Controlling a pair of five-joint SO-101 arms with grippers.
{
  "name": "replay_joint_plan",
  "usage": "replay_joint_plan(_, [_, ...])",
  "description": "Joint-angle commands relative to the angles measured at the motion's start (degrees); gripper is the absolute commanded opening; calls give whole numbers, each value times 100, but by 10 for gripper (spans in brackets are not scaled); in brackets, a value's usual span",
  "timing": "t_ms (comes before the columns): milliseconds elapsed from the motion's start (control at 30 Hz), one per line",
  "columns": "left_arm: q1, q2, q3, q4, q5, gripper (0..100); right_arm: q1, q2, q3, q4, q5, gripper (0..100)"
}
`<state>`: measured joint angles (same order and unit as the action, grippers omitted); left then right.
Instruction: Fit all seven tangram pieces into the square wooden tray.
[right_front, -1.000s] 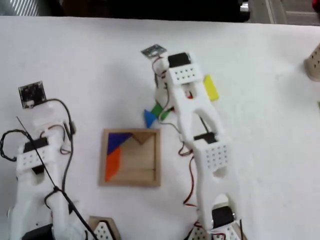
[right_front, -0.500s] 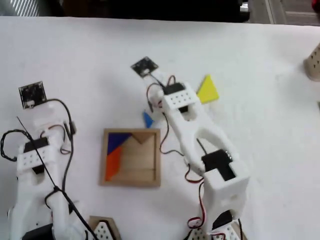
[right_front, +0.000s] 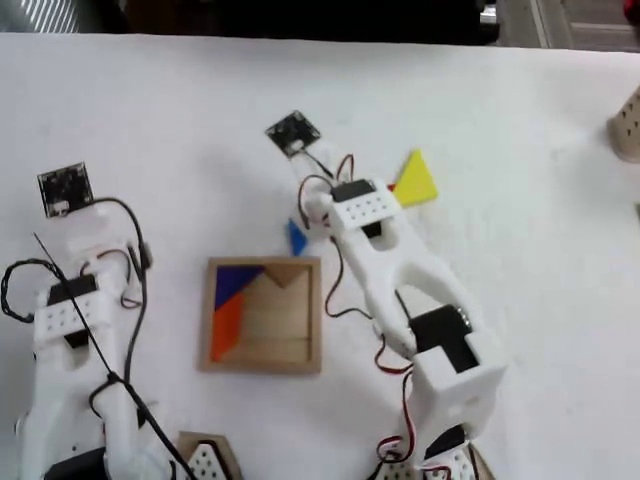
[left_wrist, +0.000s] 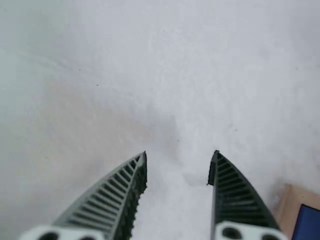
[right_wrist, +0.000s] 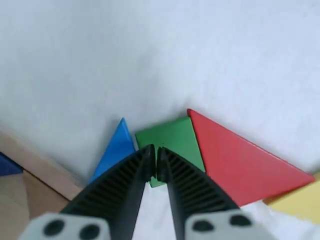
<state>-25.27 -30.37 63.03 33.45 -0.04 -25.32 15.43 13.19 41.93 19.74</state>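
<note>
the tray (right_front: 262, 367) is sitting on the white table (right_front: 150, 120), close to the edge by the arms' bases and about midway along it. a dark blue piece (right_front: 237, 280) is lying in the tray's far left corner, and an orange piece (right_front: 226, 325) is lying against its left wall just below, touching the dark blue one. the other pieces are resting on the table past the tray's far right corner: a blue triangle (right_front: 297, 238) is lying just beside the tray, a green square (right_wrist: 170, 140) is touching it, a red triangle (right_wrist: 235, 160) is butting against the green square's other side, and a yellow triangle (right_front: 415, 180) is lying farthest out, toward the table's middle. the right gripper (right_wrist: 156, 155) is hanging over the green square's near edge with its jaws clenched together, gripping nothing. the left gripper (left_wrist: 177, 167) is hovering over bare table to the left of the tray, jaws spread apart and holding nothing.
</note>
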Motion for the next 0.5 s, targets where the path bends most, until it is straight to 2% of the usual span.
replay_joint_plan(0, [-57, 4, -202, -158, -35, 211, -4, -224, -26, -321, -44, 17])
replay_joint_plan(233, [-57, 4, -202, -158, -35, 211, 154, 470, -88, -602, 9, 17])
replay_joint_plan(467, [-57, 4, -193, -158, -35, 211, 444, 426, -88, 189, 18, 17])
